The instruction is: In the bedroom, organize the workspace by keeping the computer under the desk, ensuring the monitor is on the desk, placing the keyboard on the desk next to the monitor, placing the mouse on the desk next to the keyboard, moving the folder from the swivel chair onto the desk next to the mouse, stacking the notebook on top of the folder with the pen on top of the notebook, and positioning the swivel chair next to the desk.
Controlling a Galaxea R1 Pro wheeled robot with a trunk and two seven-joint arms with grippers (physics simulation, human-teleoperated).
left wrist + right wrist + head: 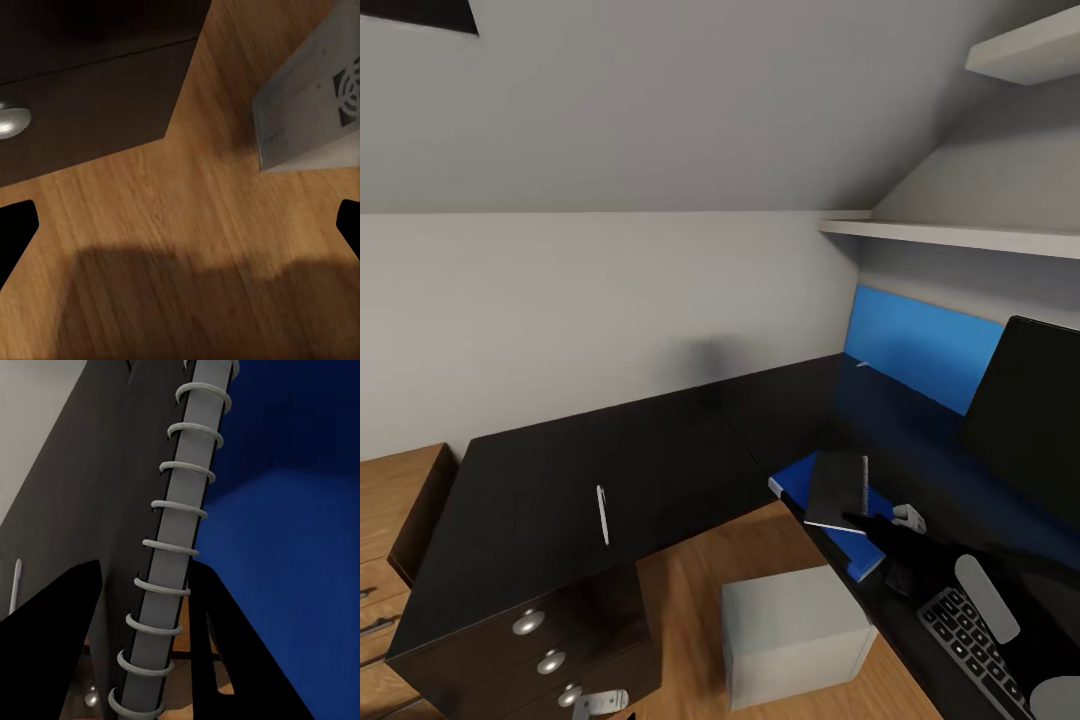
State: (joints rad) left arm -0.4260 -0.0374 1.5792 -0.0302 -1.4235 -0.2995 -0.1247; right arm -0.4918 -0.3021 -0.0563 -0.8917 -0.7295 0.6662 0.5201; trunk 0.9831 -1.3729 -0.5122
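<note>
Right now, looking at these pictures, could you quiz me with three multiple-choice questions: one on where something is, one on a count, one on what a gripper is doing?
1. Where does the pen lie?
A on the floor
B on the desk
C on the folder

2. How many round silver drawer knobs show in the head view?
A one
B three
C five

3. What is the right gripper doing?
A gripping the notebook
B hanging open
C pressing the keyboard

Answers: 1 B, it rests on the black top. 2 B, three down the drawers. 3 A, fingers clamp its spiral edge.
</note>
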